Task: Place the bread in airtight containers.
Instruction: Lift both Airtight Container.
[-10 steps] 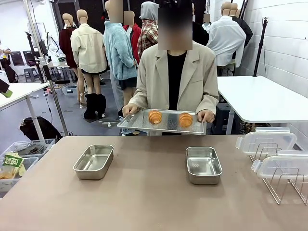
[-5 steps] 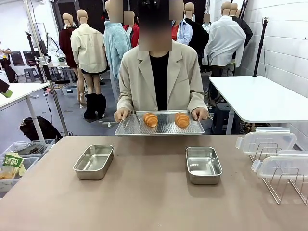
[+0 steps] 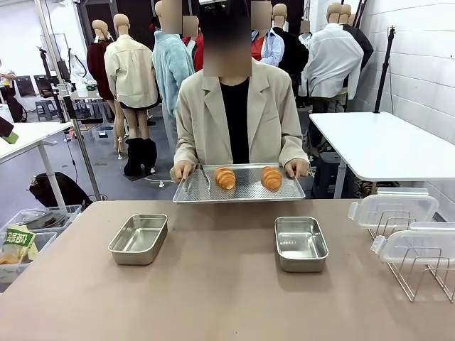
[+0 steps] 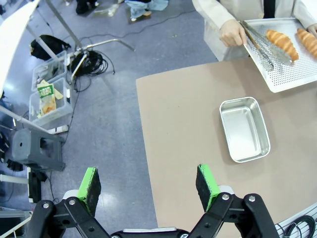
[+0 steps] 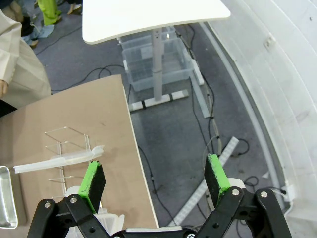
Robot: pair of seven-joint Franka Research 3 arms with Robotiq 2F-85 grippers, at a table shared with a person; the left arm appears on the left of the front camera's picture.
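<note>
No legible text, label, brand or number except the Korean text on the snack bag's green label, in the bin at the left.

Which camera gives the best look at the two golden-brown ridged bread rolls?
The front view: both rolls lie whole on the perforated steel tray the person holds. The left wrist view catches them at its corner, one cut off.

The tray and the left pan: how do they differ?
The tray is wide, shallow and perforated; the left pan is small, deep and solid-walled. The tray is held by the person and carries two rolls; the left pan sits empty on the table. Both are shiny steel.
</note>
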